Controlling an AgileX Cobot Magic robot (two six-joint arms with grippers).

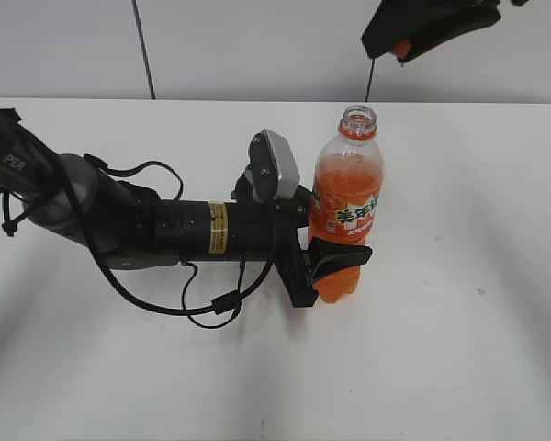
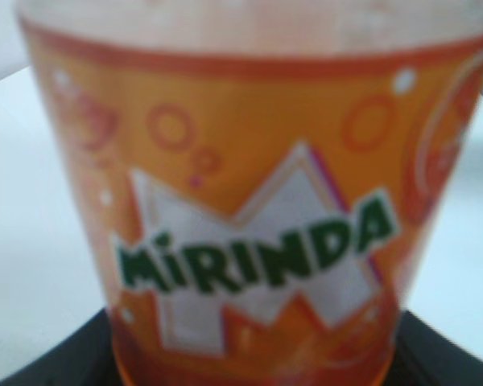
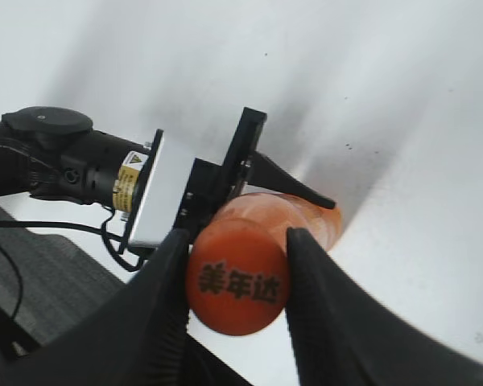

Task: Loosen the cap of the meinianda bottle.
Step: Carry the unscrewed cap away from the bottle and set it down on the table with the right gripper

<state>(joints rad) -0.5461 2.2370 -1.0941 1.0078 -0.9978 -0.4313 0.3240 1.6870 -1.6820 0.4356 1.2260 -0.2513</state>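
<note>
Meinianda bottle (image 1: 347, 204): upright on white table (image 1: 459, 349), right of centre, neck uncapped. Left gripper (image 1: 335, 262): clenched on its ridged lower body. Right gripper (image 1: 406, 46): raised at far right, clamped on cap (image 3: 236, 277), well above the bottle.

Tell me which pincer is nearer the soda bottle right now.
Left. The left pincer is clamped around the lower body of the bottle. The right pincer is raised above it, apart from the open neck, holding the cap.
</note>
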